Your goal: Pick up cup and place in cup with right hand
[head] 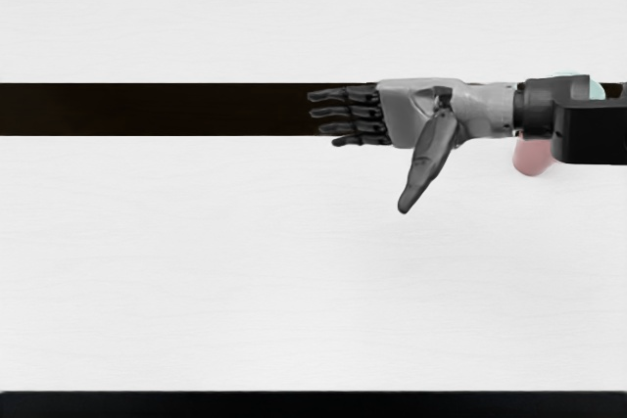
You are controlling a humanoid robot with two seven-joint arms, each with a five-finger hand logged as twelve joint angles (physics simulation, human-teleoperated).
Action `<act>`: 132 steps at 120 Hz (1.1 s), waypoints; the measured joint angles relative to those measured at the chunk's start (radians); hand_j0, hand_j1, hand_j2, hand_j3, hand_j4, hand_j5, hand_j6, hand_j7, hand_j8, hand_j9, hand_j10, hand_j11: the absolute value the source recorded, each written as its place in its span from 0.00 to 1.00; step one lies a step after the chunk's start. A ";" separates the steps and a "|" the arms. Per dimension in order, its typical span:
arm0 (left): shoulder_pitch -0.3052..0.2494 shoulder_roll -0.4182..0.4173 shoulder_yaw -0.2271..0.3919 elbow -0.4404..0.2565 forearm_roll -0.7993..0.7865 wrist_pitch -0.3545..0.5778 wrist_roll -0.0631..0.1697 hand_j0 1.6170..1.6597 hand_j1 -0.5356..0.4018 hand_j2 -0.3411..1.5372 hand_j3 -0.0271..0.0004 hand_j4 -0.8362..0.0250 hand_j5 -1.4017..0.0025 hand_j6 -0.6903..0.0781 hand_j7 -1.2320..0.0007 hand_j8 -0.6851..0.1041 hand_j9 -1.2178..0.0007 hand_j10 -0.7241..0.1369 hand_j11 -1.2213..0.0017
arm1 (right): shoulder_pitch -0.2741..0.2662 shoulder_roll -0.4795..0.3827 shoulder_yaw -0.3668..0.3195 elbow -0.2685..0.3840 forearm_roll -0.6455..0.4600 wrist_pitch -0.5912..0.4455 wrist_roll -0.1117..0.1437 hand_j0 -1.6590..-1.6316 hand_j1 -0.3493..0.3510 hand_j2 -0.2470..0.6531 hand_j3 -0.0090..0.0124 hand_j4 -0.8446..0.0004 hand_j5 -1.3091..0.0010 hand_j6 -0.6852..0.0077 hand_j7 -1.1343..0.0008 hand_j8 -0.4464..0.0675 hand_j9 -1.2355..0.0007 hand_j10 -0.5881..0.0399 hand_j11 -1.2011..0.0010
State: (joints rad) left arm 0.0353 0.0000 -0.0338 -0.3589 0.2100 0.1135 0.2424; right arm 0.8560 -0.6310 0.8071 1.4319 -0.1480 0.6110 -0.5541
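"Two coloured things peek out from behind my forearm (588,134). Which are the cups?"

"Both, I judge, though I see only parts. A pink thing (532,157) shows at the forearm's near edge and a pale green thing (596,90) at its far edge. Whether either is upright or tipped, or whether they touch, I cannot tell."

"And your right hand (411,114)?"

"Out past the forearm's left end, over the table (294,261). My fingers (364,113) are stretched out, a little apart, and my thumb (428,159) swings wide toward the near side. I grip nothing."

"So what worries you?"

"My own arm. It covers most of both, so if I pull straight back at a low height, my wrist or that wide thumb might knock the pink one over or shove it into the green."

"And after that?"

"Grasping off-centre, because I misread where the hidden rim lies. The cup would tilt as I lifted, and then catch the other's edge instead of dropping inside."

"Your remedy?"

"Rise first, draw back clear of both, look properly, and only then close around whichever cup I'm to carry."
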 joint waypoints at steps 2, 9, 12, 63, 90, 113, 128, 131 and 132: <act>0.000 0.000 0.000 0.000 0.000 0.000 0.000 0.96 0.94 0.18 0.98 0.97 1.00 0.90 1.00 0.87 1.00 0.84 1.00 | -0.025 0.000 0.025 0.004 0.006 0.000 0.000 0.04 0.00 0.27 0.42 1.00 1.00 0.99 1.00 0.87 1.00 0.94 1.00; 0.000 0.000 0.000 0.000 0.000 0.000 0.000 0.96 0.94 0.18 0.98 0.97 1.00 0.90 1.00 0.87 1.00 0.84 1.00 | -0.102 -0.002 0.093 0.014 0.020 0.000 0.000 0.04 0.00 0.27 0.42 1.00 1.00 0.99 1.00 0.87 1.00 0.94 1.00; 0.000 0.000 0.000 0.000 0.000 0.000 0.000 0.96 0.94 0.18 0.98 0.97 1.00 0.90 1.00 0.87 1.00 0.84 1.00 | -0.133 -0.003 0.117 0.017 0.025 0.000 0.000 0.04 0.00 0.27 0.42 1.00 1.00 0.99 1.00 0.87 1.00 0.94 1.00; 0.000 0.000 0.000 0.000 0.000 0.000 0.000 0.96 0.94 0.18 0.98 0.97 1.00 0.90 1.00 0.87 1.00 0.84 1.00 | -0.421 -0.158 0.339 0.021 0.177 0.000 0.000 0.04 0.00 0.28 0.42 1.00 1.00 0.99 1.00 0.87 1.00 0.94 1.00; 0.000 0.000 0.000 0.000 0.000 0.000 0.000 0.96 0.94 0.18 0.98 0.97 1.00 0.90 1.00 0.87 1.00 0.84 1.00 | -0.461 -0.283 0.352 0.011 0.263 0.000 0.000 0.04 0.00 0.28 0.42 1.00 1.00 0.99 1.00 0.87 1.00 0.94 1.00; 0.000 0.000 0.000 0.000 0.000 0.000 0.000 0.96 0.94 0.18 0.98 0.97 1.00 0.90 1.00 0.87 1.00 0.84 1.00 | -0.470 -0.352 0.358 0.001 0.303 0.000 0.000 0.04 0.00 0.28 0.42 1.00 1.00 0.99 1.00 0.87 1.00 0.94 1.00; 0.000 0.000 0.001 0.000 0.000 -0.001 0.000 0.96 0.94 0.18 0.98 0.97 1.00 0.90 1.00 0.87 1.00 0.84 1.00 | -0.471 -0.374 0.363 -0.005 0.312 0.000 0.001 0.04 0.00 0.28 0.42 1.00 1.00 0.99 1.00 0.87 1.00 0.94 1.00; 0.000 0.000 0.001 0.000 0.000 -0.001 0.000 0.96 0.94 0.18 0.98 0.97 1.00 0.90 1.00 0.87 1.00 0.84 1.00 | -0.471 -0.377 0.365 -0.006 0.313 0.000 0.001 0.04 0.00 0.28 0.42 1.00 1.00 0.99 1.00 0.87 1.00 0.94 1.00; 0.000 0.000 0.001 0.000 0.000 -0.001 0.000 0.96 0.94 0.18 0.98 0.97 1.00 0.90 1.00 0.87 1.00 0.84 1.00 | -0.471 -0.377 0.365 -0.006 0.315 0.000 0.001 0.04 0.00 0.28 0.42 1.00 1.00 0.99 1.00 0.87 1.00 0.94 1.00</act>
State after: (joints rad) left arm 0.0353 0.0000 -0.0332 -0.3590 0.2103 0.1129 0.2423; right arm 0.3846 -1.0085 1.1720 1.4256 0.1671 0.6114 -0.5528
